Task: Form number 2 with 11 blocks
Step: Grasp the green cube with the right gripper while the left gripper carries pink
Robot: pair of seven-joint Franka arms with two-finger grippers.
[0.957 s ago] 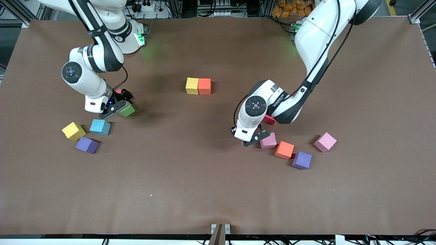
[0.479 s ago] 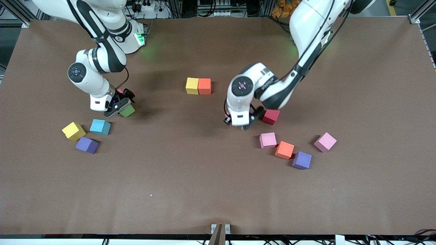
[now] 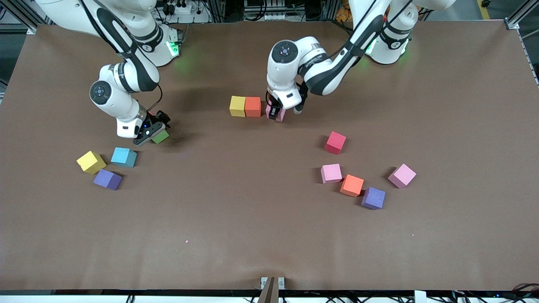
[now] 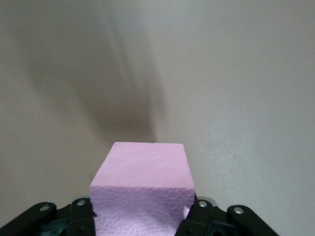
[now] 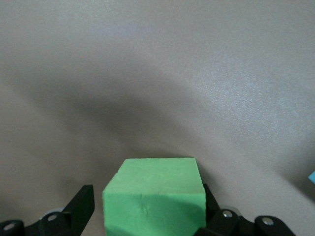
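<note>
My left gripper (image 3: 274, 110) is shut on a pink block (image 3: 278, 115), held low beside the orange block (image 3: 253, 106) that touches a yellow block (image 3: 237, 105); a small gap separates pink from orange. In the left wrist view the pink block (image 4: 142, 179) fills the left gripper (image 4: 141, 215). My right gripper (image 3: 153, 134) is down at the green block (image 3: 161, 136) on the table. In the right wrist view the green block (image 5: 153, 191) sits between the open fingers of the right gripper (image 5: 147, 214), with a gap at one finger (image 5: 83, 206).
Toward the right arm's end lie a yellow (image 3: 91, 162), a light blue (image 3: 124, 157) and a purple block (image 3: 107, 179). Toward the left arm's end lie a red (image 3: 335, 142), two pink (image 3: 331, 173) (image 3: 402, 175), an orange (image 3: 352, 185) and a purple block (image 3: 373, 198).
The left arm carried the pink block from the cluster near the red block over to the yellow-orange pair. The right gripper shifted slightly around the green block and its fingers narrowed.
</note>
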